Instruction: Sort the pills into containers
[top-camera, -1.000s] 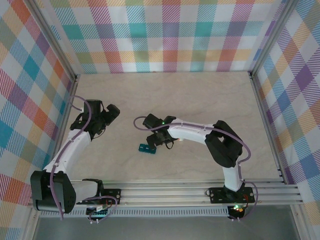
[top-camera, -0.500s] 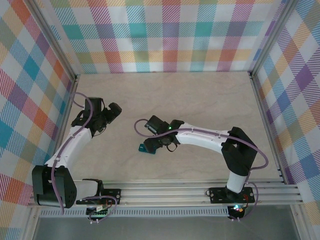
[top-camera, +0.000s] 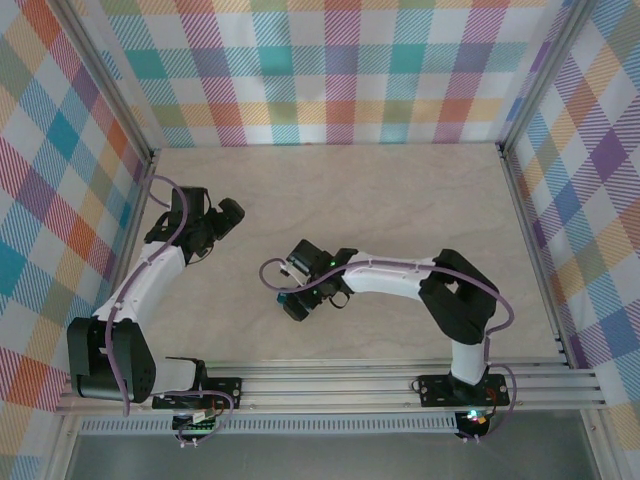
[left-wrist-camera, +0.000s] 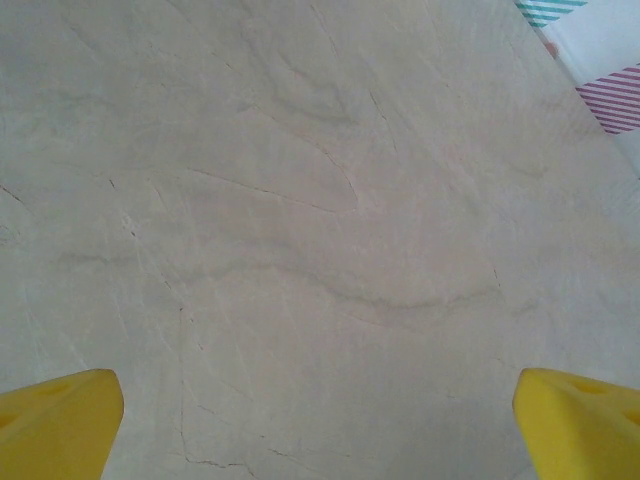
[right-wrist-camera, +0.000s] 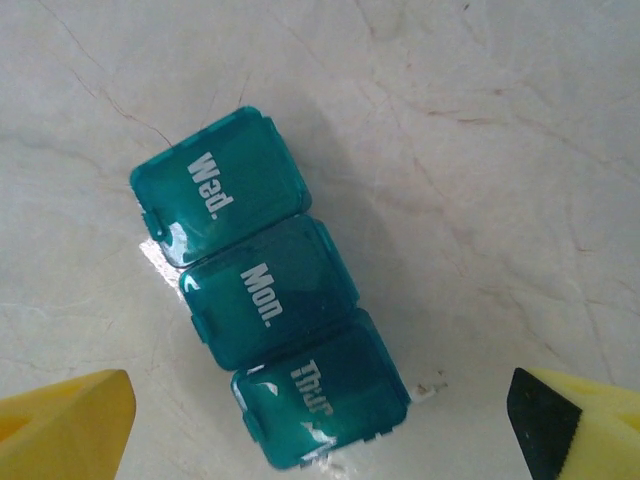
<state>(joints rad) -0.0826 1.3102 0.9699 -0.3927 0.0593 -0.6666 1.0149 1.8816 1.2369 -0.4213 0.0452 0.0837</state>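
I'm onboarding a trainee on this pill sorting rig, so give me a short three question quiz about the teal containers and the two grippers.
1. Which day label is on the middle compartment of the containers?
2. The right gripper is: A) open, B) shut on the containers, C) shut beside them.
3. True or false: the left gripper is shut on the containers.
Key: 1 Mon. 2 A. 3 false.

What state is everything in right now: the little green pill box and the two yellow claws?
containers: three lids shut, flat on the table.
left gripper: open, holding nothing.
right gripper: open, over the containers, holding nothing.
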